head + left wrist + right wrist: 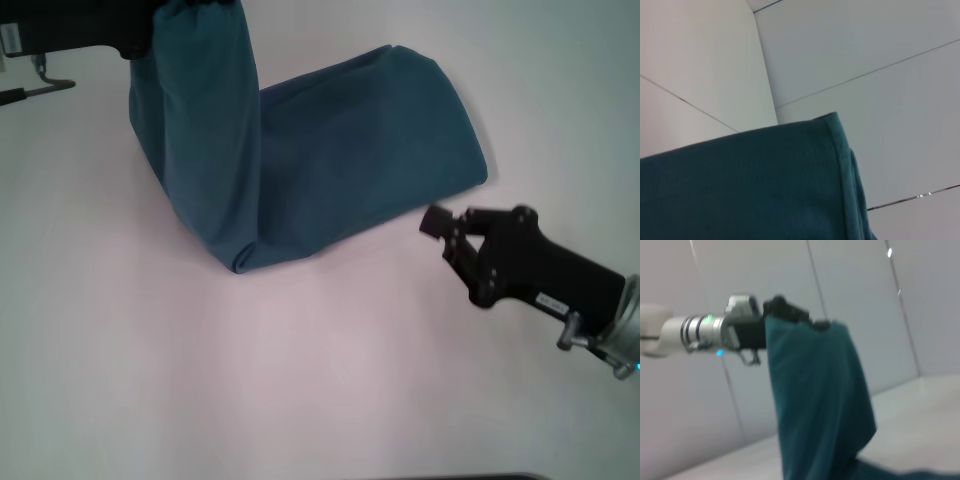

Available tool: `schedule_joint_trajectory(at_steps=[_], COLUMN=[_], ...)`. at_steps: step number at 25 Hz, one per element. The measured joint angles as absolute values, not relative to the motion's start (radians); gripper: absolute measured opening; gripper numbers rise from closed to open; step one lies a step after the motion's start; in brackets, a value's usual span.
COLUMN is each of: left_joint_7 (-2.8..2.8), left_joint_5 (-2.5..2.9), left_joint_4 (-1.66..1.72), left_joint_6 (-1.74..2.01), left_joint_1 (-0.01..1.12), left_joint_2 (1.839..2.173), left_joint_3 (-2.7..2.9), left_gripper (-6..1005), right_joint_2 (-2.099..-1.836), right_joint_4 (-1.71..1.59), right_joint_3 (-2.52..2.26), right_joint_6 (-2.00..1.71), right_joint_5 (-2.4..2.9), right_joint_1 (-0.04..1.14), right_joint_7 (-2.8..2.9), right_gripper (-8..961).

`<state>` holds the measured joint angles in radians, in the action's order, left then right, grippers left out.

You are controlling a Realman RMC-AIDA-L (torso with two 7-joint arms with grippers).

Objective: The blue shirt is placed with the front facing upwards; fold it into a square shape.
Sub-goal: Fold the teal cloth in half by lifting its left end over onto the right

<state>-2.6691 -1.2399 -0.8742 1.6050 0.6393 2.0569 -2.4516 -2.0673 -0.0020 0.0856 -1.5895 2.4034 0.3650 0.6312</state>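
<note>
At the far left of the head view, the left gripper [165, 25] is raised above the table [300, 380] with one end of the blue shirt [340, 160] clamped in its fingers, the cloth bunching where they pinch it. The right wrist view shows the same grip from the side: the left gripper [790, 315] is closed on the top edge of the shirt [815, 400], which hangs straight down from it in a narrow column. The left wrist view shows only a hemmed corner of the shirt [765, 185].

From that lifted end the cloth drops to a bend near the table's middle, then runs flat up and to the right as a long folded band, plain side up, no lettering showing. It looks light and limp: it drapes, creases at once and holds no shape of its own, so a single pinch lets the edges sag inwards. It is soft cotton by the look, not slippery, and safe to grip firmly. Hems and corners seem the best places to hold, since they are thicker and keep the layers together.

On the right, the right gripper [448, 235] hovers just beside the flat band's near right corner, apart from it, fingers closed together and empty.
</note>
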Motion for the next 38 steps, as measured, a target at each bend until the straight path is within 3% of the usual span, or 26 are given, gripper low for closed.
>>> schedule_joint_trajectory(at_steps=[18, 38], left_joint_7=[-2.682, -2.699], left_joint_5=[-1.237, -1.208], left_joint_4=[-0.873, -0.734], left_joint_6=[1.470, 1.176], left_joint_1=[0.721, 0.815], left_joint_2=[2.135, 2.151], left_joint_3=[-2.285, -2.141], left_gripper=[46, 46], right_joint_2=[-2.074, -2.085], right_joint_4=[-0.046, -0.038], right_joint_3=[-0.166, -0.196], right_joint_6=[-1.537, -1.488], right_joint_5=[2.404, 2.404], right_joint_1=[0.409, 0.435], right_joint_7=[0.712, 0.713], right_gripper=[28, 27])
